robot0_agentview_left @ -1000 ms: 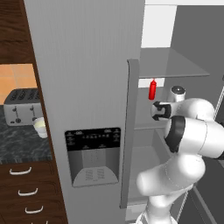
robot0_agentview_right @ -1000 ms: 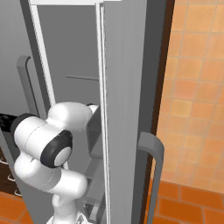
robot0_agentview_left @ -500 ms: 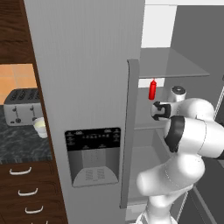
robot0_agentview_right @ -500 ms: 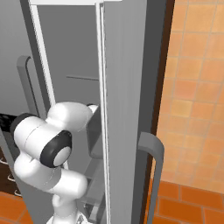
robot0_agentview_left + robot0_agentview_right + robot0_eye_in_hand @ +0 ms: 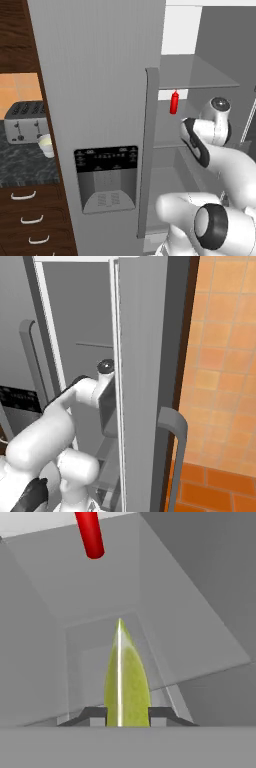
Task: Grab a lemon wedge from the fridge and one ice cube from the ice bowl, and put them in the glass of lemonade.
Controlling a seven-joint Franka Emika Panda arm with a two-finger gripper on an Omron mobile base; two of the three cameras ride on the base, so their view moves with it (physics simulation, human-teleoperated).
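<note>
Left base view: the tall grey steel two-door fridge (image 5: pixel 100 100) is seen with its right door open and its left door, carrying the black dispenser panel (image 5: pixel 106 177), closed. A slim red bottle (image 5: pixel 174 102) is seen just under a grey glass shelf (image 5: pixel 197 75) inside. The white arm is extended into the open compartment, below and to the right of the bottle. On the dark speckled bench (image 5: pixel 25 167) to the left of the fridge, the small whitish see-through glass of pale yellow lemonade (image 5: pixel 45 144) is set just in front of a silver toaster (image 5: pixel 25 121), near the bench's right end by the fridge wall.

Right base view: the arm is seen reaching in behind the edge of the open grey fridge door (image 5: pixel 142 381).

Hand view: the end effector (image 5: pixel 127 716) is closed narrowly on the small yellow-green lemon wedge (image 5: pixel 126 682), which is gripped between the two dark tips and points away from the camera, inside the fridge. The red bottle is seen at the top.
</note>
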